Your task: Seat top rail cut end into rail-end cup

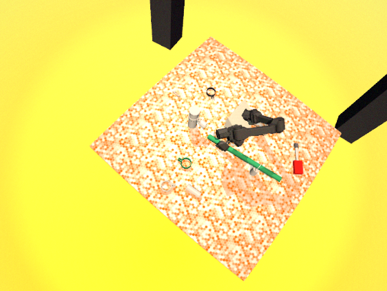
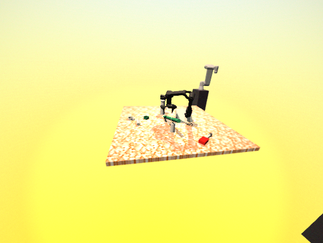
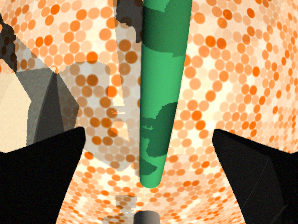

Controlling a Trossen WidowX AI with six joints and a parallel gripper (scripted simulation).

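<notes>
The green top rail passes through the loop on the small grey post. Its near end stops short of the big grey post. The pale rail-end cup hangs on the post's right side in the top view, from the band near the post's top. A grey piece, apparently the cup, shows beyond the rail end at the wrist view's bottom edge. My gripper is open and empty above the rail near that end, with the rail running between the fingers in the wrist view. Contact cannot be told.
The arm's base block stands behind the rail. A green ring clamp, a pale ring and a white cylinder lie left and front. A black ring lies at the back; a red block with a rod lies right.
</notes>
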